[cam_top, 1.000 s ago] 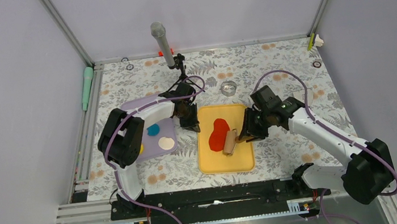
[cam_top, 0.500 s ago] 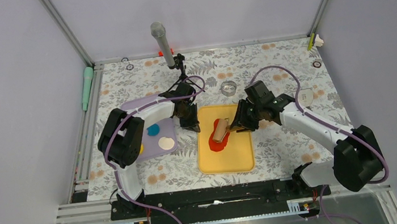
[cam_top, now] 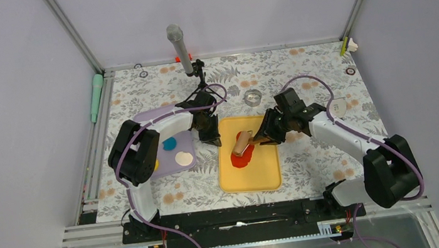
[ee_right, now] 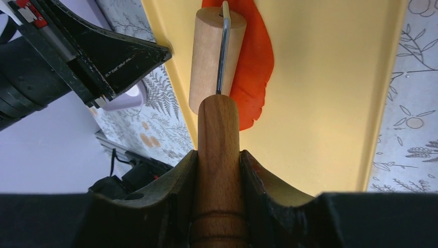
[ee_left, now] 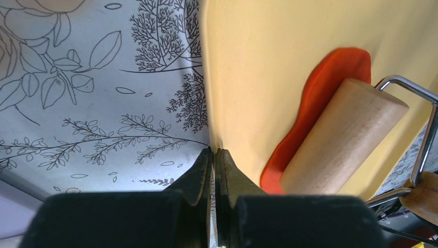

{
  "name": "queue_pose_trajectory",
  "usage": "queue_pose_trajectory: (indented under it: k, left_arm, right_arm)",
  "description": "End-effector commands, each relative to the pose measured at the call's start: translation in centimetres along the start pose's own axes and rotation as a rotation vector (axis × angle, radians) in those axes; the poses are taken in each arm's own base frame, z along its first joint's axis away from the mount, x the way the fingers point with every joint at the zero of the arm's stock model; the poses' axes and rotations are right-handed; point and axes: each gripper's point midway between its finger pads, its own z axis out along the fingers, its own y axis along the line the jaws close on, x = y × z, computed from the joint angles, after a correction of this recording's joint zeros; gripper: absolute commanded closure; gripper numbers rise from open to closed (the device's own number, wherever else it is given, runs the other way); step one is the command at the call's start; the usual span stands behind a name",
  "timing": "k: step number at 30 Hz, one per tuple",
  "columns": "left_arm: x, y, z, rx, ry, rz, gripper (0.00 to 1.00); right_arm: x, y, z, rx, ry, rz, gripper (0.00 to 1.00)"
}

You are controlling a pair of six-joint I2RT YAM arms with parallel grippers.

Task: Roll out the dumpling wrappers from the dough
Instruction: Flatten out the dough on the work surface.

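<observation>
Looking at the top cam, the R gripper (cam_top: 266, 132) is over the yellow tray (cam_top: 261, 172), reaching in from the tray's right side. Its jaws are pinching the wooden handle (ee_right: 218, 150) of a small dough roller (ee_right: 214, 57), 1 finger on each side of the handle. A metal wire bracket joins the handle to the wooden drum. The drum sits on the red dough sheet (ee_right: 255, 67), near the tray's far-left part.

The red sheet is flat w/ an irregular outline, not a round disc, and lies inside the tray. In the L wrist cam the drum covers part of it and red shows along the drum's left side and past its far end.

The L gripper (ee_left: 213, 155) has its jaws pressed together w/ the tray's thin rim between them. Its tips sit right at the tray's left rim, where the tray meets the floral cloth (ee_left: 77, 93).

A purple mat (cam_top: 184, 142) lies left of the tray, w/ a blue disc (cam_top: 169, 144), a cream disc (cam_top: 184, 159) and a yellow 1 (cam_top: 156, 165) half hidden by the L arm. A mic on a stand (cam_top: 177, 40) is at the far edge of the cloth.
</observation>
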Motion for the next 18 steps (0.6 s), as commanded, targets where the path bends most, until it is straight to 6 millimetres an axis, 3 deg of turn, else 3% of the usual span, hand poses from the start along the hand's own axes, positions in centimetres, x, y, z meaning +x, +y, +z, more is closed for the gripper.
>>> queue_pose_trajectory:
  k: [1, 7, 11, 14, 18]
  left_arm:
    - [1.3, 1.0, 0.4, -0.036, 0.052, 0.033, 1.0]
    - [1.3, 0.9, 0.4, -0.033, 0.05, 0.034, 1.0]
    - [1.3, 1.0, 0.3, -0.036, 0.047, 0.035, 1.0]
    - [1.3, 1.1, 0.3, -0.038, 0.048, 0.032, 1.0]
    - [1.2, 0.9, 0.4, -0.033, 0.051, 0.034, 1.0]
  right_arm:
    - [-0.9, -3.8, 1.5, 0.101, -0.015, 0.092, 1.0]
    - [-1.0, -6.5, 1.9, 0.125, -0.004, 0.141, 1.0]
    - [0.0, -7.3, 0.6, 0.166, 0.022, 0.102, 1.0]
    - [-0.1, -6.8, -1.1, 0.158, 0.0, 0.05, 1.0]
    - [-0.4, -3.2, -3.4, 0.045, 0.008, 0.019, 1.0]
